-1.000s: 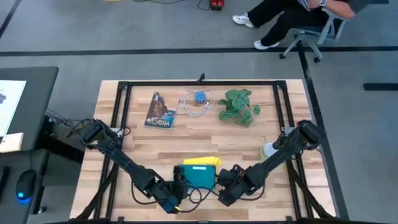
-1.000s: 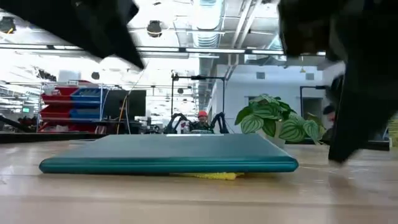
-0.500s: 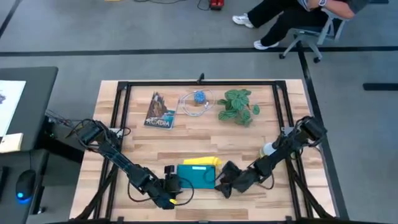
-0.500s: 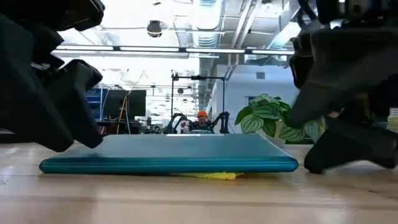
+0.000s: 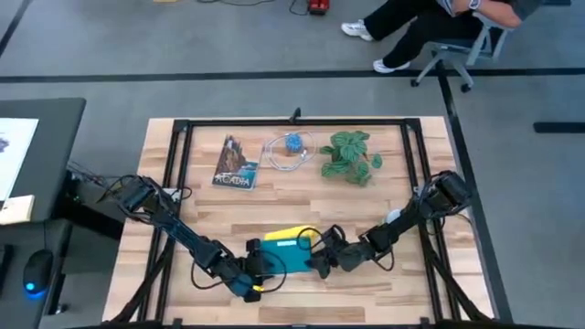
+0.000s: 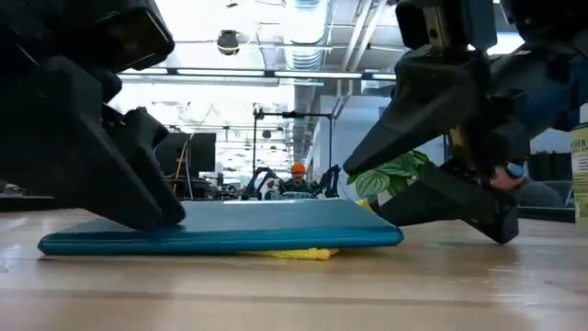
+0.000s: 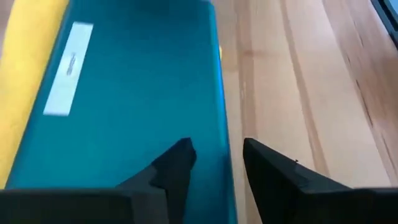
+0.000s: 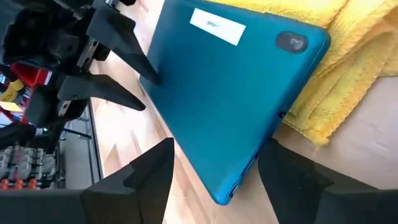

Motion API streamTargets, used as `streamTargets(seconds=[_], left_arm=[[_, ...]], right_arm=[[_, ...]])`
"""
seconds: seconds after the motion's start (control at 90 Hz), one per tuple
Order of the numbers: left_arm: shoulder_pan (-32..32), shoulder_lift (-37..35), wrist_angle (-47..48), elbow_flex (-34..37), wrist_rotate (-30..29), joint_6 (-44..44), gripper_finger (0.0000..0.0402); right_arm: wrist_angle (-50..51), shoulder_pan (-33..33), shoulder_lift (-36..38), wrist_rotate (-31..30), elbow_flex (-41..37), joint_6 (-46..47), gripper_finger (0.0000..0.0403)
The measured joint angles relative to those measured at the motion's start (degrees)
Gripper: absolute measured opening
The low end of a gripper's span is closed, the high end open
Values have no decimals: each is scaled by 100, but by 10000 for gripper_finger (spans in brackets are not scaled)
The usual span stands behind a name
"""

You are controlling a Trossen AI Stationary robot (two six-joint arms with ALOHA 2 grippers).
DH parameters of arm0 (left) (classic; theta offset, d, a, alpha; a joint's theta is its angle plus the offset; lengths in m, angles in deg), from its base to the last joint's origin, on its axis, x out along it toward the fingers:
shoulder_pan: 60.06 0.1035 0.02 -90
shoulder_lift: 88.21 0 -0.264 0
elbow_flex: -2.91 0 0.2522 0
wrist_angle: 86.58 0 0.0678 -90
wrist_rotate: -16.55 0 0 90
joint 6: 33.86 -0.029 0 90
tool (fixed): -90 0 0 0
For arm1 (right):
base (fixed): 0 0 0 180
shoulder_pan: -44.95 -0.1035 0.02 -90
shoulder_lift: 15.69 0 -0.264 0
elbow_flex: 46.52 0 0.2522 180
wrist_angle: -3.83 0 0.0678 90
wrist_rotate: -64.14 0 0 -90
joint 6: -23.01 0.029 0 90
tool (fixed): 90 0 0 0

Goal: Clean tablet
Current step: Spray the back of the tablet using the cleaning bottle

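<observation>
robotics lab / open workshop floor: exposed ceiling ducts [image 6: 303, 18] and lights showing, red and blue parts bins [image 6: 11, 158] sitting behind, person on office chair [image 5: 457, 50] sitting by wooden desk [image 5: 274, 196].

My wooden table [image 5: 302, 206] is carrying a yellow cloth [image 5: 294, 237] beside my left pincer [image 5: 259, 270], with a booklet [image 5: 235, 163], plant [image 5: 351, 155] and blue ball [image 5: 292, 143] lying well beyond.
</observation>
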Motion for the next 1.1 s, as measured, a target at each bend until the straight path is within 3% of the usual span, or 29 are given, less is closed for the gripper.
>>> streamTargets(seconds=[0.222, 0.6, 0.711, 0.9, 1.011, 1.1], left_arm=[[5, 277, -371, -7, -94, -14, 113], [23, -581, 410, -737, -469, -1357, 95], [-7, -832, 1621, -1067, -324, -664, 95], [-136, -871, 3705, -1149, 500, 1101, 95], [-206, -682, 4081, -1047, 735, 1659, 95], [-223, -438, 3749, -862, 767, 1685, 95]], right_arm=[[632, 77, 33, 229, 235, -93, 200], [1017, 110, 54, 209, 250, 142, 200], [1027, 126, 54, 219, 246, 148, 200], [1051, 132, 54, 274, 245, 148, 191], [1046, 145, 54, 304, 241, 139, 182], [1008, 161, 54, 441, 241, -6, 180]])
